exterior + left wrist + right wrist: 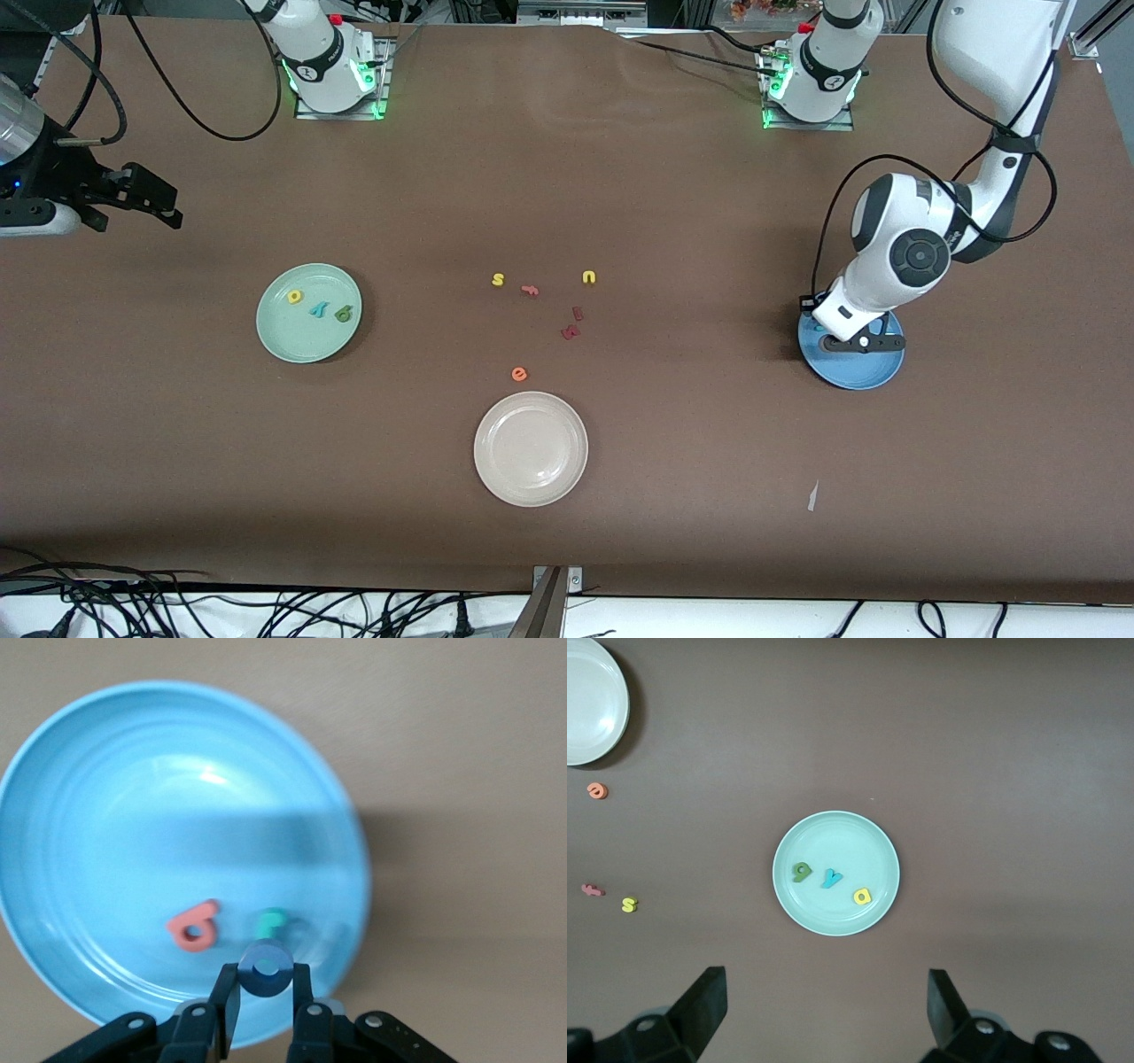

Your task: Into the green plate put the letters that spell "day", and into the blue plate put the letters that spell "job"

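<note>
The blue plate (864, 377) lies toward the left arm's end of the table. My left gripper (855, 341) hangs low over it, shut on the blue ring "o" (266, 967). In the left wrist view the salmon "b" (193, 928) and the teal "j" (270, 921) lie inside the blue plate (133, 815), under the left gripper (266, 979). The green plate (292, 341) holds the yellow "a" (295, 297), the teal "y" (318, 309) and the olive "d" (344, 312). My right gripper (168, 202) waits open in the air at the right arm's end, with nothing between its fingers.
A beige-white plate (530, 447) sits near the front camera, mid-table. Farther from the camera than it lie an orange "e" (519, 374), two dark red letters (572, 323), a salmon "f" (530, 290), a yellow "s" (498, 280) and a yellow "u" (588, 277).
</note>
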